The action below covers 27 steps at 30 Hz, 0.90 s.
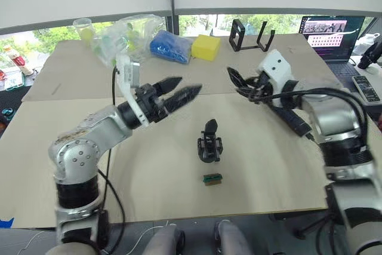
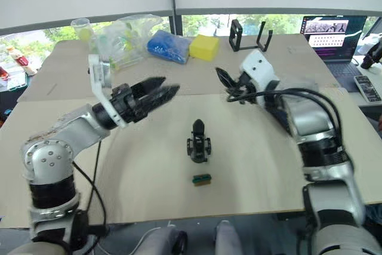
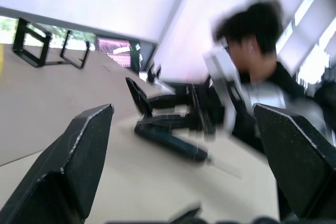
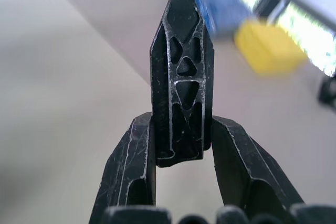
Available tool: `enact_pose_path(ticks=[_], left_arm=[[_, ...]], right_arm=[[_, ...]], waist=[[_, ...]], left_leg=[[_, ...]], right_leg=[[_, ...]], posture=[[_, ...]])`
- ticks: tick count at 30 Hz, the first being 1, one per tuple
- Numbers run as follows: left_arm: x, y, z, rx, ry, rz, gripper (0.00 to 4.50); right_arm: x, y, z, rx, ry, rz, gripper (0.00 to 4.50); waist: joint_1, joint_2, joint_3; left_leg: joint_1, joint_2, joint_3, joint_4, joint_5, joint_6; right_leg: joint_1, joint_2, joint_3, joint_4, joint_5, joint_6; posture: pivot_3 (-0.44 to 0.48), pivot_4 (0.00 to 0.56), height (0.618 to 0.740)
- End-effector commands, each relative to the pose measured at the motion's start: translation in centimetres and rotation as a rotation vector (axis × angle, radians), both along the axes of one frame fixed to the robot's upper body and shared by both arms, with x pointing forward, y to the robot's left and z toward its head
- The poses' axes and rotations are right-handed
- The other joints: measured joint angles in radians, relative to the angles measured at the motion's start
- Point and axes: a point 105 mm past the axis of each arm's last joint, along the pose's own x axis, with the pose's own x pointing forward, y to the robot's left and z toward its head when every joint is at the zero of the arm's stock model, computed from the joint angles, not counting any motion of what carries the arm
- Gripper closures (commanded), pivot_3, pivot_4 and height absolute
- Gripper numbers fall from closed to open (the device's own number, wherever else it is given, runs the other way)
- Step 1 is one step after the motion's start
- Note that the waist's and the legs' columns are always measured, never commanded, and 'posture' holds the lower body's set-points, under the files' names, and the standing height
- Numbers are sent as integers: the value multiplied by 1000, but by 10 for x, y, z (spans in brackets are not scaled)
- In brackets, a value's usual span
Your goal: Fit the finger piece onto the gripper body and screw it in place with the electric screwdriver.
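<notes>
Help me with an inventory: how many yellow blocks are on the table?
1. The yellow block sits at the far side of the table, beside the blue bag. Others may be hidden in the clear plastic bag.

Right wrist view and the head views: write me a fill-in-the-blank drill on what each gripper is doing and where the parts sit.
1. The right gripper is shut on the ____.
2. The left gripper hangs over the table with its fingers ____.
3. The gripper body stands on the table between the two ____.
4. The small green block lies on the table just in front of the ____, on the robot's side.

Missing words: finger piece; open; grippers; gripper body
</notes>
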Motion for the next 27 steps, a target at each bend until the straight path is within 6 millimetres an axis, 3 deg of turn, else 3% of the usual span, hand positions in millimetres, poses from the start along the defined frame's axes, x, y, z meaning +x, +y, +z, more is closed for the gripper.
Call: enact_pose_path(ticks=[1,5,8,11,23,27], left_arm=[[1,4,21,-114,7,21,0],[3,-3,19,-84,2,36,0],[6,2,25,-157,10,63,893],[5,3,25,-151,3,58,2331],[0,-1,24,-124,13,85,2394],[8,-2,23,-117,22,89,2394]], right_arm=[[-19,17,28,58,-148,35,3393],[-28,32,27,99,-164,76,3393],[-33,38,22,90,-174,102,3393],[-35,41,20,92,-179,111,3393],[-46,48,21,91,-227,176,3393],[-50,51,22,104,-243,203,3393]], waist=[[2,0,0],[5,0,0],[7,0,0],[4,0,0],[2,0,0],[3,0,0]], left_leg=[[-1,0,0,0,0,0],[-1,-2,0,3,0,0],[0,-2,0,4,0,0],[0,-1,0,3,0,0],[0,0,0,2,1,-1],[0,0,0,2,1,-1]], right_leg=[[-2,0,0,6,0,0],[-1,3,0,9,0,0],[1,5,0,8,0,0],[0,6,1,8,0,0],[0,7,1,8,0,0],[0,7,1,8,0,0]], posture=[[0,150,737],[0,150,737],[0,150,737],[0,150,737],[0,150,737],[0,150,737]])
